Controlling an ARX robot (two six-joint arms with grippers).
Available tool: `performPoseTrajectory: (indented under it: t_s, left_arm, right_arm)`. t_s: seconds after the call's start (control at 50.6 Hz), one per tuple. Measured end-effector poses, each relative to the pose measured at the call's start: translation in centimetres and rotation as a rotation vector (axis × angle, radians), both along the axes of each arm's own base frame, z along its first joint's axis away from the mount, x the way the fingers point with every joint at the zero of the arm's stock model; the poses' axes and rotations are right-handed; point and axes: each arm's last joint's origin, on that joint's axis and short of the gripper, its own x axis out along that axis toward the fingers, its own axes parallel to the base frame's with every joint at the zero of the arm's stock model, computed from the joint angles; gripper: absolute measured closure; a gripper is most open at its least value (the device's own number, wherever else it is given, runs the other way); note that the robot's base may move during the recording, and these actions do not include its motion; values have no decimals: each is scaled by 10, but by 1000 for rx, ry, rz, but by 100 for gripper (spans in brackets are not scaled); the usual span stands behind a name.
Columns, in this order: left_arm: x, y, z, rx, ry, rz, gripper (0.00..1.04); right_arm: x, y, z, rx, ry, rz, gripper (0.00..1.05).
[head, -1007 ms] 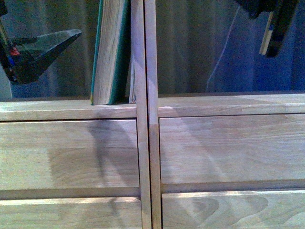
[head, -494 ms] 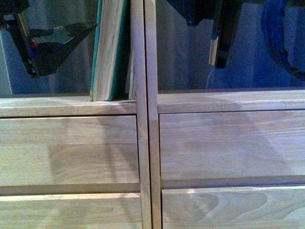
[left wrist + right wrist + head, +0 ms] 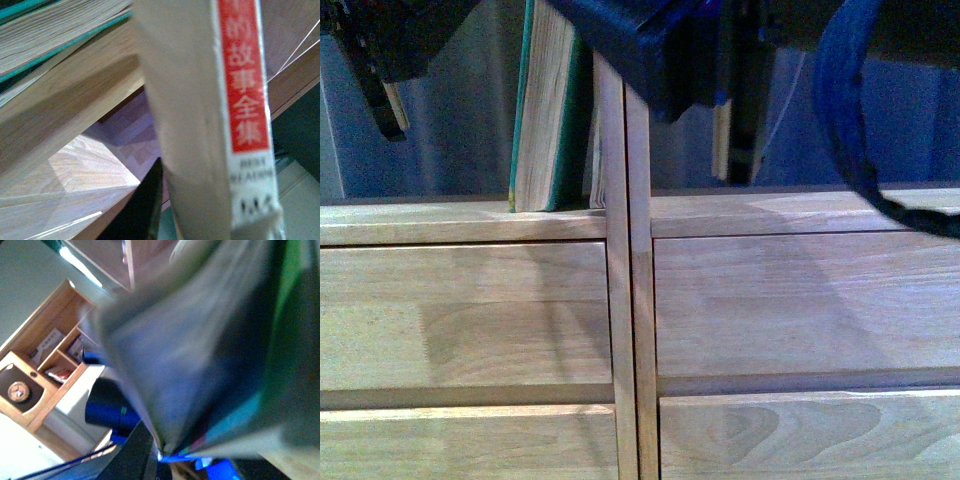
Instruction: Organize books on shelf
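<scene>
The light wood shelf [image 3: 480,225] fills the front view, with its slim centre posts [image 3: 625,300]. A thick teal-covered book [image 3: 545,110] with yellowed pages stands upright on the left top board, against the posts; it also shows in the left wrist view [image 3: 45,30]. My left gripper [image 3: 375,50] is at the top left, shut on the thin white book [image 3: 240,90] with red spine print. My right gripper [image 3: 685,70] reaches left across the top of the posts.
A blue cable [image 3: 840,110] loops down from the right arm across the upper right. Wide plank fronts [image 3: 800,310] fill the lower part of the view. A wooden cabinet [image 3: 40,370] and a dark blue cylinder [image 3: 107,407] show behind in the right wrist view.
My right arm has reached leftward across the top of the centre posts. My left gripper has moved up and toward the top left corner.
</scene>
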Motion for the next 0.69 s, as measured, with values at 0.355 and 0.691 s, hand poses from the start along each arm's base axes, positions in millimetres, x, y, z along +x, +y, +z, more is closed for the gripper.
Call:
performPoseTrajectory:
  t_s: [0.355, 0.691]
  left_arm:
    - [-25, 16, 19, -25, -108, 60, 88]
    - [-85, 71, 17, 149, -229, 446, 88]
  right_arm:
    - [-10, 0, -3, -43, -21, 32, 18]
    - [3, -80, 7, -165, -72, -314, 7]
